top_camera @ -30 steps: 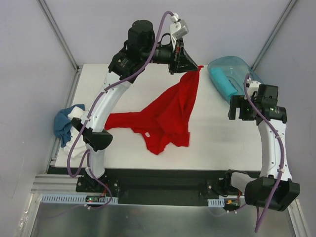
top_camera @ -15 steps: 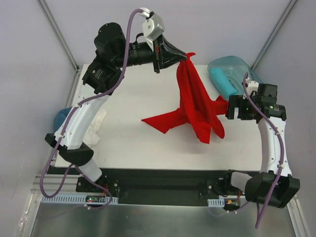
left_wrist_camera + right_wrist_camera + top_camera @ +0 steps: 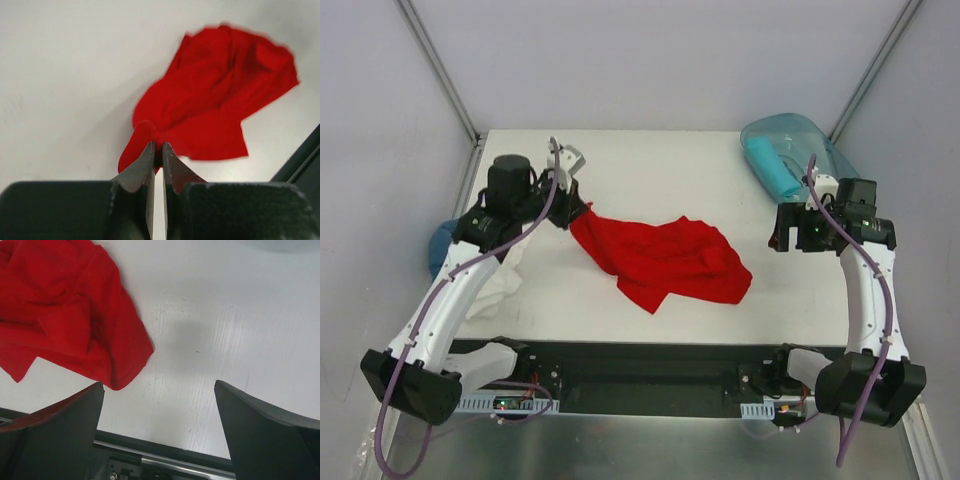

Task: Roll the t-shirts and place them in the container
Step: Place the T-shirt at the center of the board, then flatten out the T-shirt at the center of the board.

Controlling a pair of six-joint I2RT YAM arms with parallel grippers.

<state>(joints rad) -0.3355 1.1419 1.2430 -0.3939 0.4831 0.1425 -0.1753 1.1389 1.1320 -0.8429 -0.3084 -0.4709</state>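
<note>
L end effector (image 3: 156, 148) is pinched tight on a corner of the red t-shirt (image 3: 670, 262), well above the counter (image 3: 660, 165), left of center. Rest of the shirt lies crumpled in a heap mid-counter, trailing right from the grip. R end effector (image 3: 157, 387) hovers w/ jaws spread wide, nothing between them, just right of the shirt's edge, not touching it. At the counter's left edge, a white t-shirt (image 3: 498, 285) and blue t-shirt (image 3: 440, 248) sit bunched, partly behind the L arm. Far-right corner: turquoise t-shirt (image 3: 772, 172) inside the teal tub (image 3: 790, 132).
</note>
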